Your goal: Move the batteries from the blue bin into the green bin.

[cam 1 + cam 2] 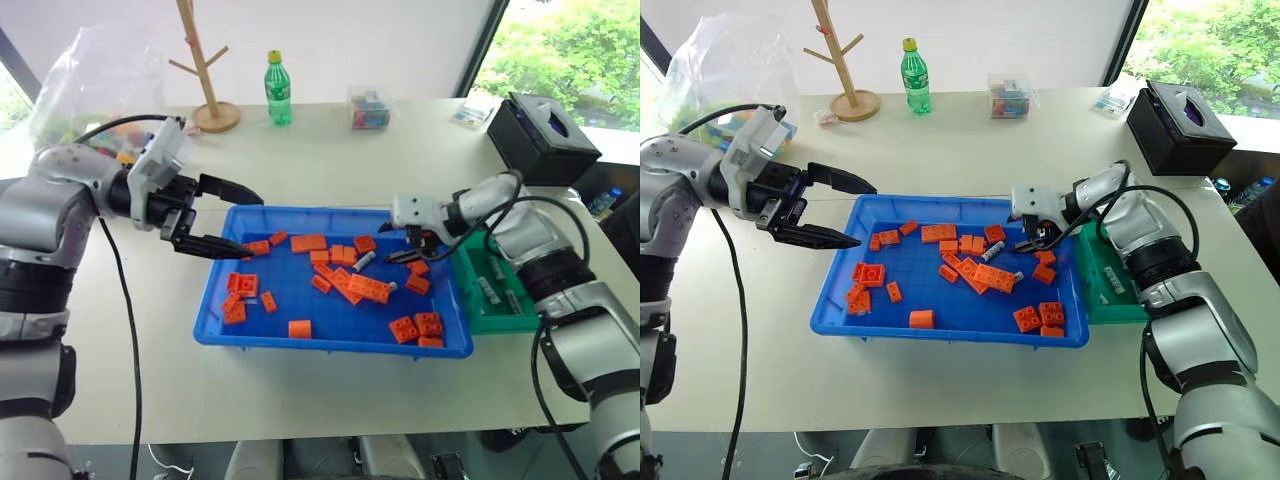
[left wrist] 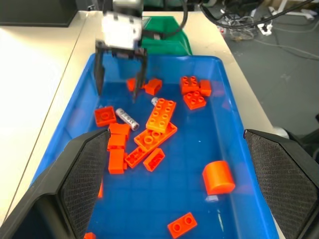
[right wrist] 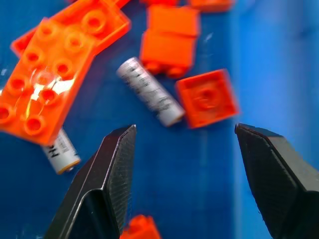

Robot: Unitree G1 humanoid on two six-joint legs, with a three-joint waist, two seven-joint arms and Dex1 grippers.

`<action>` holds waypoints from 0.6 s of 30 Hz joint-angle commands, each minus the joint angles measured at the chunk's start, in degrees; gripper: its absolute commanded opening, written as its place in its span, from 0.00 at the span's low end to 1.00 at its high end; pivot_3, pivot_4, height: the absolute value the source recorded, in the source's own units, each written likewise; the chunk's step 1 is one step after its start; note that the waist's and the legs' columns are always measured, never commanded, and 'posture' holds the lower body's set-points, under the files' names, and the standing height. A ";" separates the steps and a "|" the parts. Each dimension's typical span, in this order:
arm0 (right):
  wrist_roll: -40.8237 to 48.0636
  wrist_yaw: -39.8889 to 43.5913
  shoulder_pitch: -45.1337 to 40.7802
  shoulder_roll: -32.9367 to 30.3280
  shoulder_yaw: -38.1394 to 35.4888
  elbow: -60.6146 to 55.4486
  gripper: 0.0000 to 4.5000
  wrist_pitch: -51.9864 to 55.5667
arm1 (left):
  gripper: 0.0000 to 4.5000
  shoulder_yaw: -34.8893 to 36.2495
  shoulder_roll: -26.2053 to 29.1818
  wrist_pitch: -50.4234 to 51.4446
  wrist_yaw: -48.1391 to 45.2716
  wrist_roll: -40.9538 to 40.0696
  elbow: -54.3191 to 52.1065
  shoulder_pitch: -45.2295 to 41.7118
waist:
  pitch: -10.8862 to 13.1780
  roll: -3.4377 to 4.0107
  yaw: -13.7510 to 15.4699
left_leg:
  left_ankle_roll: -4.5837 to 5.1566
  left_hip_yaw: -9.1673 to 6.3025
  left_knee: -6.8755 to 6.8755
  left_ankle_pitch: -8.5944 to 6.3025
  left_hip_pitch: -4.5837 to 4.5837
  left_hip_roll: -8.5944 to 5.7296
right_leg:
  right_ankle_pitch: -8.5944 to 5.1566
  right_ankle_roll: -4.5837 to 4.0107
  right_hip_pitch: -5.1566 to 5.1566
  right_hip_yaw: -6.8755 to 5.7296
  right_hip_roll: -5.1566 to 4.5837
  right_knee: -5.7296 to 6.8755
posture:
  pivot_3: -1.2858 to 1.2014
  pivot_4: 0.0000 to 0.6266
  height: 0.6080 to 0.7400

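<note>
Hanging over the blue bin (image 1: 300, 340), my right gripper (image 3: 182, 164) has its two black fingers spread wide and holds nothing. Just beyond them I see one battery (image 3: 149, 92), a slim silver-white cylinder with dark print, lying flat on the smooth plastic floor among studded orange bricks (image 3: 55, 64); a second battery (image 3: 61, 148) is half hidden under a brick. The right arm bends in from the green bin (image 1: 500, 300), which sits against the tray's right end. My left gripper (image 1: 228, 215) is also open, held at the tray's left rim.
</note>
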 commanded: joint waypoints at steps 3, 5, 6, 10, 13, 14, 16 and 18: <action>-2.68 0.44 -2.93 2.51 -0.83 3.84 0.72 -9.53 | 1.00 3.18 1.22 1.10 1.14 -0.60 -2.50 0.78 | 0.00 0.00 -0.26 | -0.02 0.01 0.01 0.01 0.01 0.00 | 0.00 0.00 -0.03 0.02 0.01 0.09 | 0.52 0.24 0.97; -3.12 0.23 -3.18 3.48 -1.23 4.77 0.72 -10.88 | 1.00 3.38 1.18 1.32 1.40 -0.66 -2.77 1.00 | 0.00 0.00 -0.32 | -0.04 0.00 0.01 0.02 0.02 0.00 | 0.00 0.00 -0.04 0.02 0.02 0.14 | 0.52 0.24 0.97; -3.63 -0.30 -3.40 3.79 -1.30 5.32 0.72 -12.40 | 1.00 3.48 1.15 1.44 1.53 -0.68 -2.97 1.09 | 0.00 0.00 -0.32 | -0.04 0.00 0.01 0.03 0.02 0.00 | 0.00 0.00 -0.04 0.02 0.02 0.15 | 0.52 0.24 0.97; -4.09 -0.48 -3.99 4.80 -1.88 6.71 0.72 -15.96 | 1.00 3.63 0.85 1.90 2.01 -0.75 -3.30 1.00 | 0.00 0.00 -0.29 | -0.06 0.00 0.03 0.03 0.02 0.00 | 0.00 0.00 -0.04 0.02 0.02 0.17 | 0.52 0.24 0.97; -4.88 -0.45 -4.11 5.20 -1.41 8.07 0.72 -18.52 | 1.00 3.41 0.61 2.00 2.30 -0.76 -3.10 0.51 | 0.00 0.00 -0.26 | -0.06 -0.01 0.03 0.03 0.02 0.00 | 0.00 -0.01 -0.04 0.02 0.02 0.17 | 0.52 0.24 0.97; -5.24 -0.58 -4.13 5.27 -1.27 8.54 0.72 -19.26 | 1.00 3.35 0.58 1.98 2.35 -0.76 -3.04 0.42 | 0.00 0.00 -0.25 | -0.06 -0.01 0.03 0.03 0.02 0.00 | 0.00 0.00 -0.04 0.02 0.02 0.17 | 0.52 0.24 0.97; -6.48 -0.84 -4.06 5.43 -0.73 10.46 0.72 -21.62 | 1.00 3.27 0.46 2.03 2.46 -0.80 -2.94 0.07 | 0.00 0.00 -0.22 | -0.06 0.00 0.03 0.03 0.02 0.00 | 0.00 0.00 -0.04 0.02 0.02 0.17 | 0.52 0.24 0.97; -7.35 -0.72 -3.98 5.51 -0.53 11.79 0.72 -22.97 | 1.00 3.26 0.45 2.14 2.50 -0.86 -2.97 -0.11 | 0.00 0.00 -0.22 | -0.06 0.00 0.03 0.03 0.02 0.00 | 0.00 -0.01 -0.04 0.01 0.02 0.17 | 0.52 0.24 0.97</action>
